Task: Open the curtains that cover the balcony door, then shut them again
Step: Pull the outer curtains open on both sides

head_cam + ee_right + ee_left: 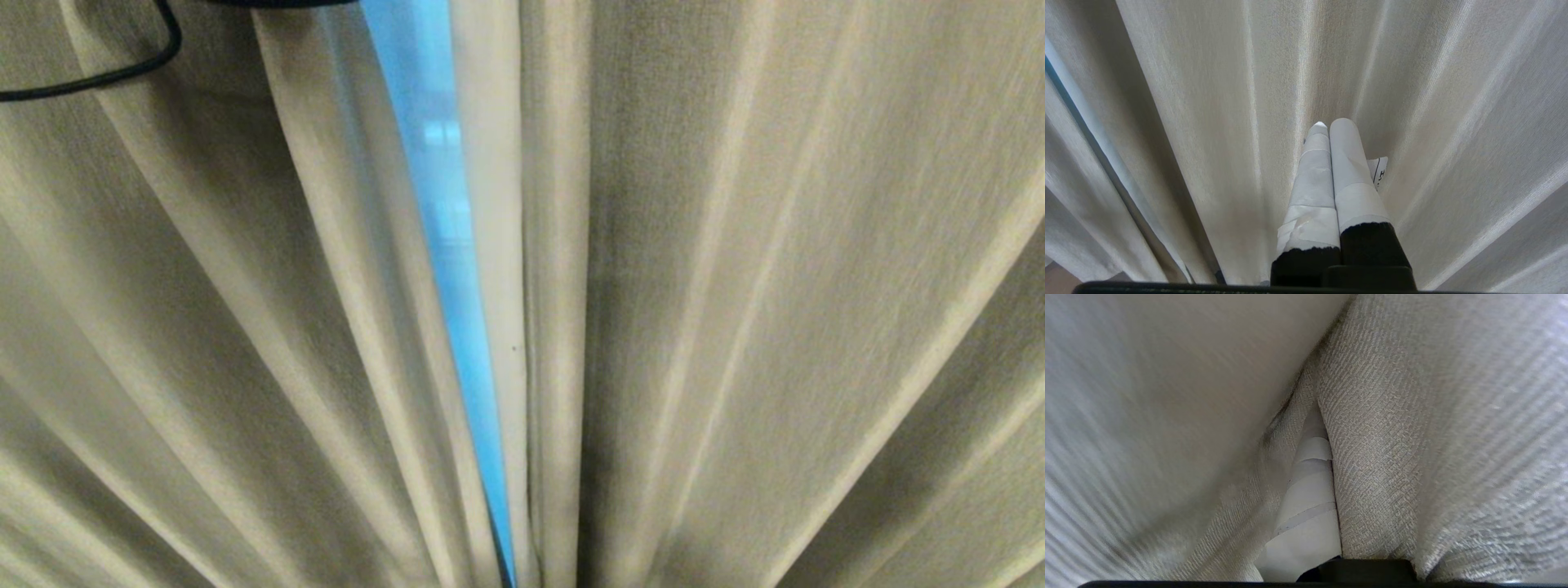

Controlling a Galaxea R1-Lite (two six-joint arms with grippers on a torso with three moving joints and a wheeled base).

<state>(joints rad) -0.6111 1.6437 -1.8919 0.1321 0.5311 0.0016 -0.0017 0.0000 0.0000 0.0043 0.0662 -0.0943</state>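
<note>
The left gripper is pinching a curtain fold left of the gap; the right gripper, fingers pressed together, is idling. Fabric may be slipping free.

The head view faces the curtains from very close, their pleats filling it around a narrow blue gap. Both wrist views look along their taped fingers into the same fabric, the left one nearly buried in folds.
</note>
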